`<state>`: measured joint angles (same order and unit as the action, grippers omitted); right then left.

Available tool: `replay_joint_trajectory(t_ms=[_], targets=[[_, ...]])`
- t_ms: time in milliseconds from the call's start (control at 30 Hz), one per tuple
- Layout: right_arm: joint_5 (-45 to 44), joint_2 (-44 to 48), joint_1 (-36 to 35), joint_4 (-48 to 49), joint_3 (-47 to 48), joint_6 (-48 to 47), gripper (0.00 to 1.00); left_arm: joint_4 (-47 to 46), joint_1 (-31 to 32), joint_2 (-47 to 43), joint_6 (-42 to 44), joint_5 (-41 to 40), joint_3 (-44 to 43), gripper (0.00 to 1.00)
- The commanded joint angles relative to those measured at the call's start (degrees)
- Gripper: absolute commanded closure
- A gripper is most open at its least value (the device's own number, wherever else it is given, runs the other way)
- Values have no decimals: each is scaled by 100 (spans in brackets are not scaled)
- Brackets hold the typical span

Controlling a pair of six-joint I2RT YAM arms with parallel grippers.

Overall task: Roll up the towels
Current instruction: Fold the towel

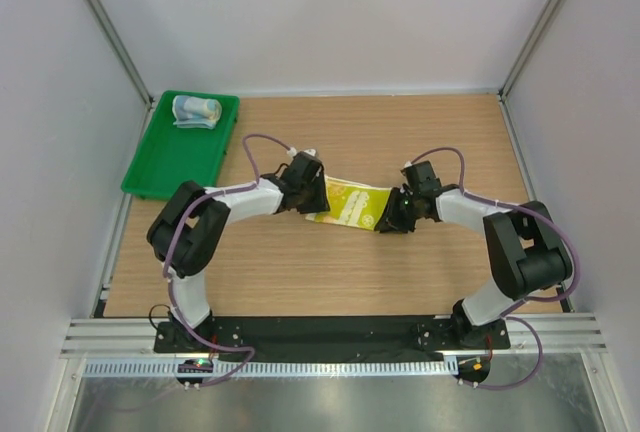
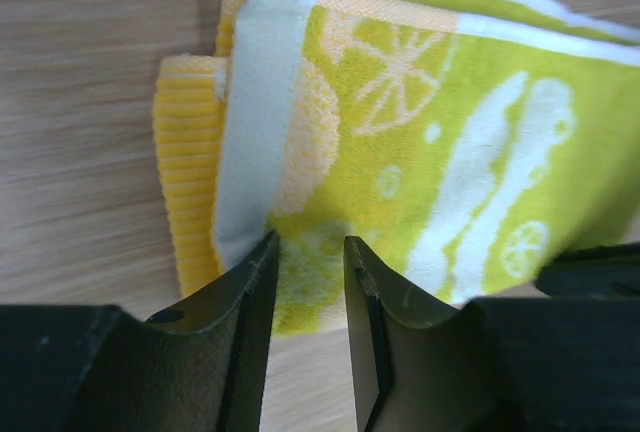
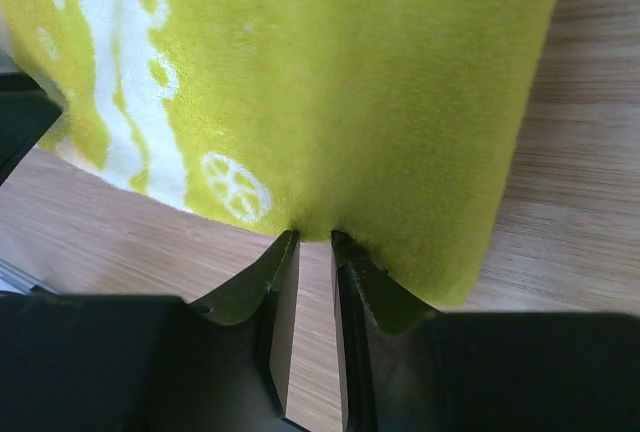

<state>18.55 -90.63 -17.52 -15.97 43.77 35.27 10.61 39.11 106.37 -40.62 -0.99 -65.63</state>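
The yellow-green towel lies folded in a strip in the middle of the table, between my two grippers. My left gripper is at its left end; in the left wrist view the narrowly parted fingers are over the folded layers of the towel. My right gripper is at its right end; in the right wrist view the nearly closed fingers nip the towel's near edge, which puckers there. The light blue towel lies rolled up in the tray.
A green plastic tray sits at the back left corner of the wooden table. White walls with metal posts enclose the table on three sides. The right arm's fingers show at the right edge of the left wrist view.
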Motion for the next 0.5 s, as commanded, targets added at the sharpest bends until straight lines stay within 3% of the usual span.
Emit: replay_joint_trajectory(t_ms=[0,300,467], targets=[[-220,177,-15,32,-210,50,73,-682,-404,129,-297,459,401,65],[-53,599,-32,-38,-878,253,73,-859,-888,508,212,433,472,67],[175,1054,-260,-204,-704,209,72,-859,-879,447,528,556,366,67]])
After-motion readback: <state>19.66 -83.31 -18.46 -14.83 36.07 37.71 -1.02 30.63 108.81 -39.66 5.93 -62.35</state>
